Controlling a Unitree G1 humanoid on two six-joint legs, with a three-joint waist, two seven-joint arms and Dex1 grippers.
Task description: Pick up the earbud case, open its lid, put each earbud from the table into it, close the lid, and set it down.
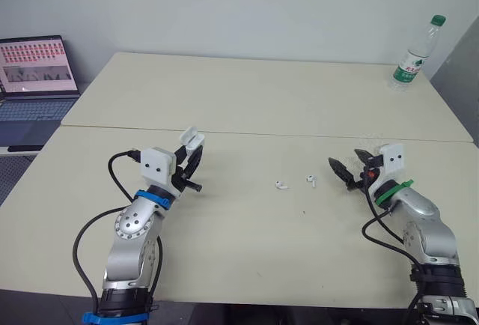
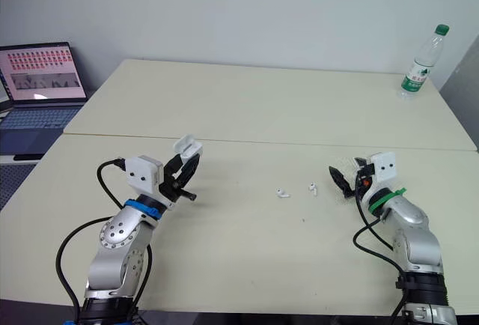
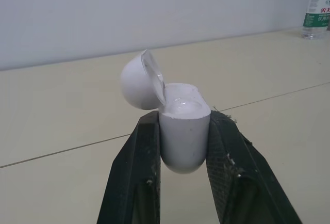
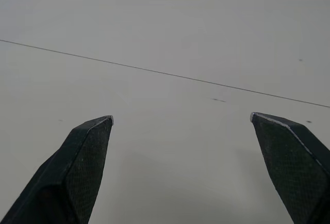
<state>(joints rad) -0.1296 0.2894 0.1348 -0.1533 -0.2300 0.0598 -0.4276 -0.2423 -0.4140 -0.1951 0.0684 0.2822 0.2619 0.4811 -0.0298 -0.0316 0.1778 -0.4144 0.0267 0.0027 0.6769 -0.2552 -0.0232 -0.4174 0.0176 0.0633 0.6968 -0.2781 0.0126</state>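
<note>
Pale beige tables stand end to end before a plain white wall, and a thin seam (image 1: 299, 135) marks where the far table (image 1: 262, 89) meets the near table (image 1: 247, 243).

Over the left part of the near table, the left gripper (image 3: 184, 118) is raised clear of the surface. Its two black fingers (image 3: 136, 172) are clamped on the lower half of the white earbud case (image 1: 193, 139), one on each side. The case stands upright between them. Its lid (image 3: 138, 82) is swung open on the hinge and tilts back to one side, showing the glossy inside.

Both earbuds lie on the near table, right of the middle. The left earbud (image 1: 281, 186) and the right earbud (image 1: 310, 180) are near each other but not touching. Just right of them is the right gripper (image 4: 180, 116). Its fingers (image 4: 85, 152) are spread wide with nothing between them, low over the bare tabletop.

At the far right corner of the far table stands a clear water bottle (image 1: 415, 54) with a green cap, upright. Beyond the tables' left edge sits an open laptop (image 1: 34, 78), its screen lit.
</note>
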